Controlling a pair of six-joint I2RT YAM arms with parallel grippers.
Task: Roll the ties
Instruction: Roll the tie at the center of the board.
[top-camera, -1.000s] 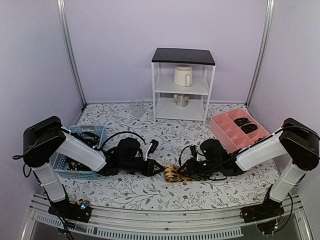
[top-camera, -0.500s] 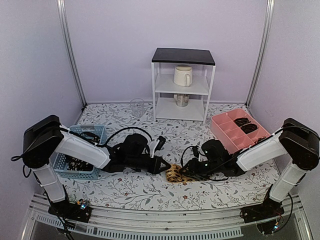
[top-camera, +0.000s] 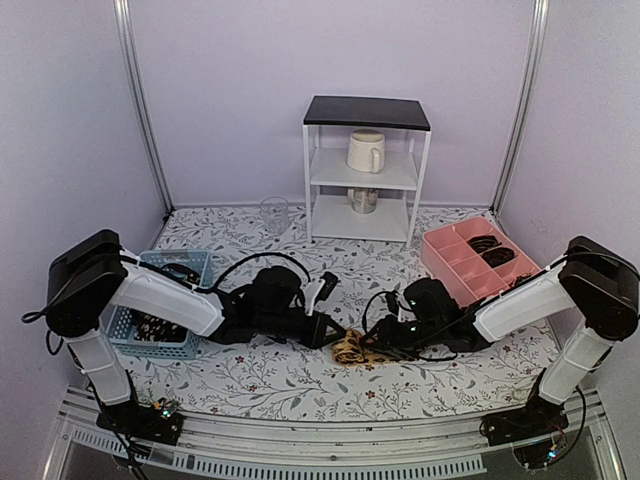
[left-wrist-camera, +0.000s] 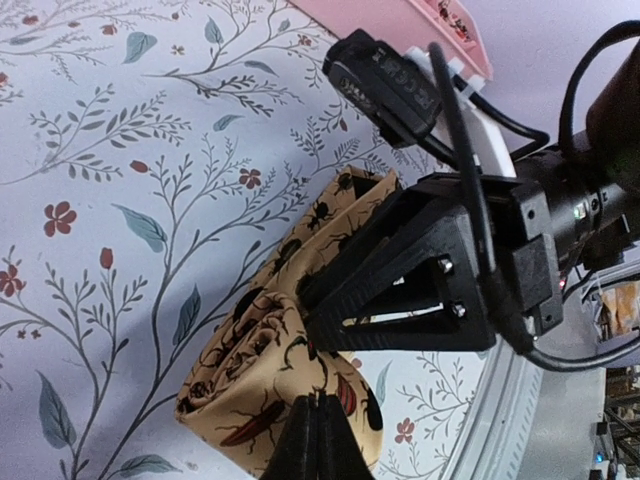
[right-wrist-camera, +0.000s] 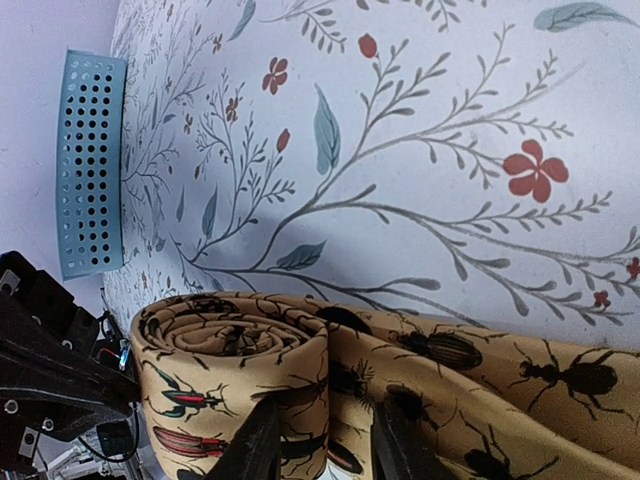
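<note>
From where I stand, the tan-orange fabric necktie printed with dark beetles (top-camera: 348, 347) lies on the floral-patterned table cover (top-camera: 300, 385) at about 6 o'clock from the table's middle, between the two arms. One end is wound into a tight coil with its spiral showing, and the rest folds away flat from that coil. The right gripper (right-wrist-camera: 325, 445) comes in low from 3 o'clock, and its two black fingers are part-way open at the necktie, just beside the coil. The left gripper (left-wrist-camera: 316, 440) reaches in from 9 o'clock with its fingers pressed tight together and nothing between them. Its tip is right at the coil, though I can't tell whether it touches the cloth. The two grippers are nearly nose to nose over the necktie. A blue perforated plastic basket (top-camera: 170, 257) sits at 9 o'clock beside the left arm, holding a dark heap too small to make out. A pink divided plastic tray (top-camera: 437, 262) is at 2 o'clock, with dark coiled things in two of its compartments. At 12 o'clock, against the back wall, stands a white shelf unit with a black top (top-camera: 366, 112). A cream mug (top-camera: 366, 151) is on its upper shelf and a small metal can (top-camera: 364, 200) on the shelf below. A clear drinking glass (top-camera: 274, 214) stands at 11 o'clock.
</note>
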